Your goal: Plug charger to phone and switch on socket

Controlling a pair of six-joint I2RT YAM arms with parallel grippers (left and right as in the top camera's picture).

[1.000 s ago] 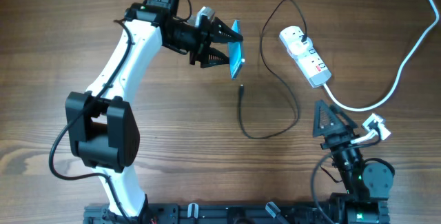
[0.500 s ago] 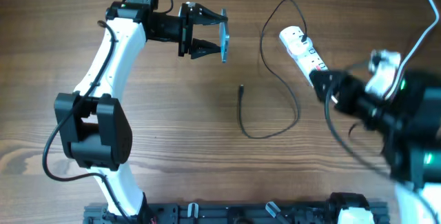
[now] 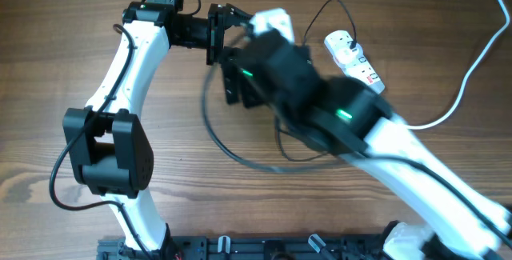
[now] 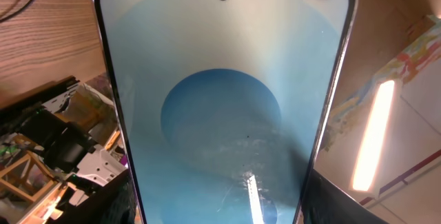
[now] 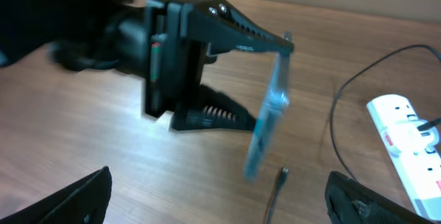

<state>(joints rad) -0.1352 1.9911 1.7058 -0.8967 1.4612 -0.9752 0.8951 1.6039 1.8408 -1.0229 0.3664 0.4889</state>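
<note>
Ops: Where do you have the phone?

Me: In the left gripper, held off the wood on the far side of the table, about midway across. The jaws pinch it across its width, one on each long edge. On my left wrist view its cyan screen fills the picture, with the camera hole at the end pointing away from the wrist.

Ops: And your right side?

Me: My right gripper hangs on the near side of the phone and looks at it edge-on. Its jaws are spread wide and hold nothing. I see one dark finger in each lower corner of that view. From overhead the right arm is a blur across the middle and hides the phone.

Ops: The charger?

Me: The charger lies on the table. Its connector tip rests on the wood, beside the phone's lower end in my right wrist view. The thin cable loops away to the far right, where its plug sits in the socket.

Ops: And the socket itself?

Me: It lies slanted at the far right, well apart from the phone. Its white cord runs off toward the right edge. I can see its red switches, but I cannot tell how they are set.
</note>
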